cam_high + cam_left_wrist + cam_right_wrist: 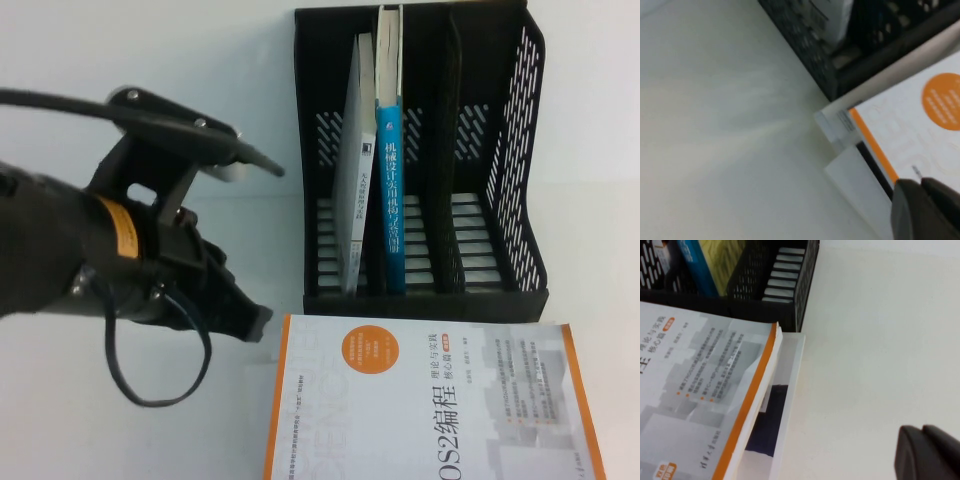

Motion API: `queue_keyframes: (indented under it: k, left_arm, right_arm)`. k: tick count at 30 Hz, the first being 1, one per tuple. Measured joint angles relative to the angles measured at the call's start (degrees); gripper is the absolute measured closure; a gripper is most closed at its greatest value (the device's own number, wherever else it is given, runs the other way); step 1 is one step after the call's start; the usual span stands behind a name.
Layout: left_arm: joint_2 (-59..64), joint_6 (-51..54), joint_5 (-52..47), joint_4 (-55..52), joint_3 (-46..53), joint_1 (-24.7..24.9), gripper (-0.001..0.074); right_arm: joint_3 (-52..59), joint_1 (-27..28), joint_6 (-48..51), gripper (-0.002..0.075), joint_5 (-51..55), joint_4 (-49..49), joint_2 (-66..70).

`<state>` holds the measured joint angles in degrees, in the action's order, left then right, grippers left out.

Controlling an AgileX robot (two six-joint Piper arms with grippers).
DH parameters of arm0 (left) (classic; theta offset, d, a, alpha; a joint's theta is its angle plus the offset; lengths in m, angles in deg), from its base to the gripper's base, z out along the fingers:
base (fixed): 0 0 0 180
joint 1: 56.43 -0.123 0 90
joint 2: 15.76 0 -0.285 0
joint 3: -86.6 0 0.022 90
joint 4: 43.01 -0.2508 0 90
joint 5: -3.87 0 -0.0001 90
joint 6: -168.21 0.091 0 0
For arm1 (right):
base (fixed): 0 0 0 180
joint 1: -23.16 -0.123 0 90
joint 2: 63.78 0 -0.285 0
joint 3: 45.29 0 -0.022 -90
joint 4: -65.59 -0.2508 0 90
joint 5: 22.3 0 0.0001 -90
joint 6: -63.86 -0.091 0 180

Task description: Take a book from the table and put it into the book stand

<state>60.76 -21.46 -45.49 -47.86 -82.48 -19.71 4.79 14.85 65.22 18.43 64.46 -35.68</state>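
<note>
Book [390, 150] with the blue spine is seen standing upright in the middle slot of the book stand [520, 120], its spine facing outward. Just beside it, in the stand's left slot, a thin grey-white book [357, 170] is leaned. In front of the stand, a white book with orange edges [430, 400] is laid flat on the table [150, 50], stacked on another white book [790, 390] whose edge is exposed beneath it. The left gripper [250, 325] is held to the left of the stand, near the back left corner of the orange-edged book, with its jaws pressed together and nothing between them. The right gripper [930, 452] is seen only in its own wrist view, off the stand's right front side above bare table, its fingers closed together and empty.
</note>
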Motion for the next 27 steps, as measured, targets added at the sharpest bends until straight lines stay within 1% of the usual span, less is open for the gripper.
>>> queue_keyframes:
  k: [4, 8, 11, 19, 24, 27]
  left_arm:
    - [-5.38, -1.44, 13.32, -1.52, 10.02, -3.53, 0.0737]
    - [-16.17, -1.71, 28.54, -1.69, 21.2, -7.6, 0.0737]
    - [-26.74, -1.95, 34.67, -2.14, 29.39, -10.82, 0.0737]
    - [-55.28, -2.98, 37.11, -2.26, 46.9, -21.08, 0.0737]
    - [-63.99, -7.05, 38.59, -0.9, 56.38, -28.6, 0.0737]
    - [-67.68, -10.61, 39.02, 0.14, 61.52, -31.66, 0.0737]
  right_arm:
    - [0.0, 0.0, 0.12, 0.0729, 0.0, 0.0, 0.0]
    - [0.0, 0.0, 0.12, 0.0729, 0.0, -0.33, 0.0]
    - [0.0, 0.0, 0.12, 0.0729, 0.0, -0.33, 0.0]
    - [0.0, 0.0, 0.12, 0.0729, 0.0, -0.46, 0.0]
    - [0.0, 0.0, 0.12, 0.0729, 0.0, -0.46, 0.0]
    - [0.0, 0.0, 0.12, 0.0729, 0.0, -0.46, 0.0]
